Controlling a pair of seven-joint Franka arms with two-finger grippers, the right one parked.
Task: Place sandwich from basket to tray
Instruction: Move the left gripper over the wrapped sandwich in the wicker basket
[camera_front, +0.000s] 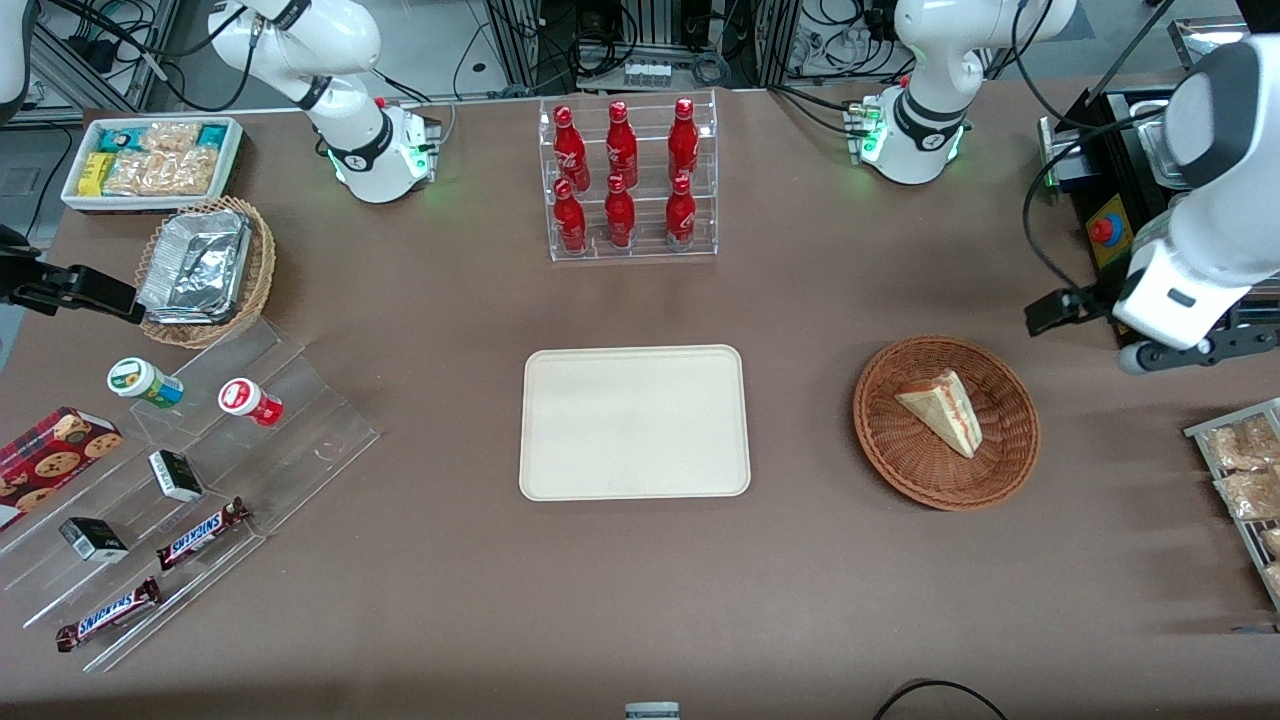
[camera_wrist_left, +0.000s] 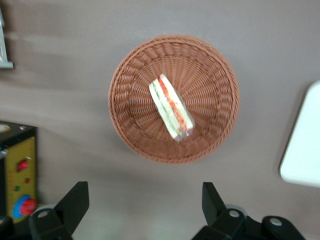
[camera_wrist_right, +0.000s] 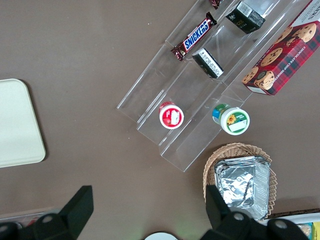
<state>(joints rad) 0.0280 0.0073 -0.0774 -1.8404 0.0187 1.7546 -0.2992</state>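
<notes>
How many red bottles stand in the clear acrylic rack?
6 red bottles in the clear acrylic rack: three on the upper step, three on the lower. None appear hidden. Gripper hovers above the basket.

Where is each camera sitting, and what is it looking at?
Front view: high up facing the robots, looking down on the table; both arms show, the gripper hanging near the basket.
Left wrist view: on the working arm, looking down at the sandwich in the basket; open fingers show.
Right wrist view: on the parked arm, looking down at snacks; its fingers show.
Shared: all three see the tray.
</notes>
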